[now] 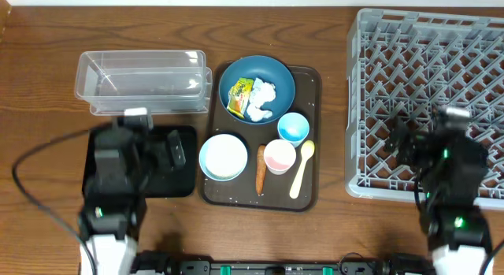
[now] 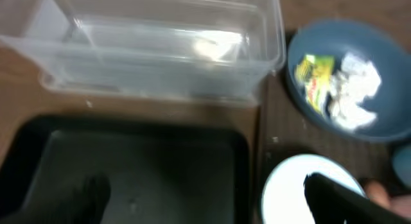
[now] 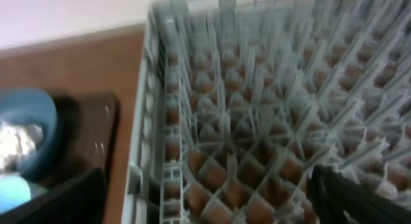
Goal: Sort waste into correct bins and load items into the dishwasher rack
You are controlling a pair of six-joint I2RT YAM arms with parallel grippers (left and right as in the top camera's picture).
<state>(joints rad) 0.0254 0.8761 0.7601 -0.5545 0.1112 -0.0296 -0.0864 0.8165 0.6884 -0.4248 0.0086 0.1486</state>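
The dark blue bowl [image 1: 277,76] on the brown serving tray holds the yellow-green wrapper [image 1: 239,95] and the white tissue [image 1: 262,100]; all three also show in the left wrist view, bowl [image 2: 385,70], wrapper [image 2: 313,79] and tissue [image 2: 354,89]. In front stand the blue-rimmed white bowl [image 1: 224,157], light blue cup [image 1: 293,128], pink cup [image 1: 279,157], orange stick [image 1: 261,169] and yellow spoon [image 1: 302,169]. I cannot make out rice separately. My left gripper [image 1: 172,149] [image 2: 212,198] is open over the black tray [image 1: 177,180] [image 2: 141,160]. My right gripper [image 1: 398,141] [image 3: 205,205] is open over the grey rack [image 1: 429,39] [image 3: 257,89].
The clear tub [image 1: 142,82] [image 2: 148,51] lies behind the black tray. The brown serving tray [image 1: 307,198] sits between the bins and the rack. A black cable [image 1: 31,188] loops at the left arm. The table is wood.
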